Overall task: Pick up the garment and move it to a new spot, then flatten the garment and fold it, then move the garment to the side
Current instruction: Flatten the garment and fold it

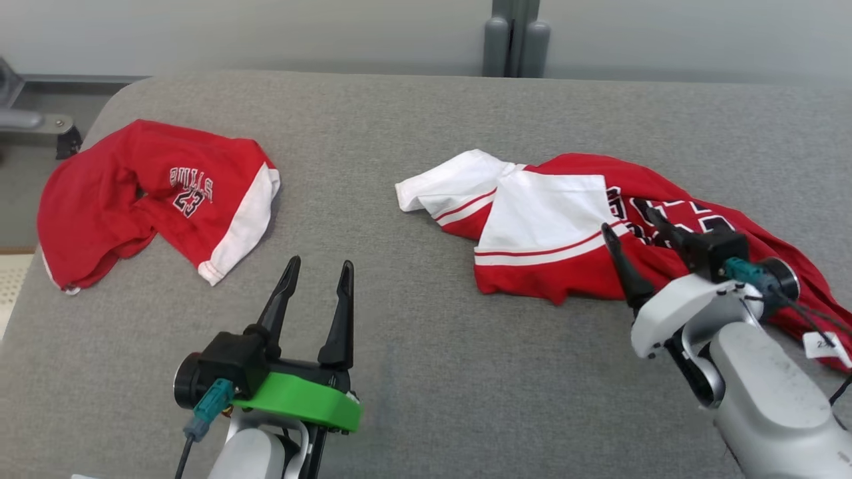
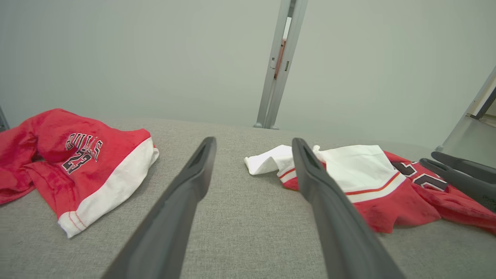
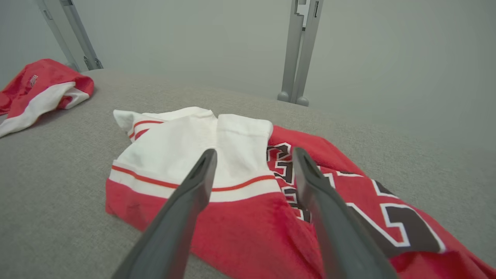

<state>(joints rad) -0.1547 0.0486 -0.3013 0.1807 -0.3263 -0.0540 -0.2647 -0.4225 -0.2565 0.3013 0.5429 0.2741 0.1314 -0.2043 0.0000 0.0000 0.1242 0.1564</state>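
right gripper (image 1: 622, 214) over jersey (image 1: 546, 219) — print (image 1: 614, 205) partly hidden, tag (image 1: 824, 346) unreadable

The left claw (image 1: 319, 263) has two long, dark, tapering fingers (image 1: 281, 293) and a bright green collar (image 1: 299, 404); just beside that collar a teal plug (image 1: 208, 407) feeds a black cable (image 1: 185, 456). The right claw (image 1: 624, 214) has the same dark fingers, a second teal plug (image 1: 739, 269) and a pale grey, rounded forearm (image 1: 765, 392).
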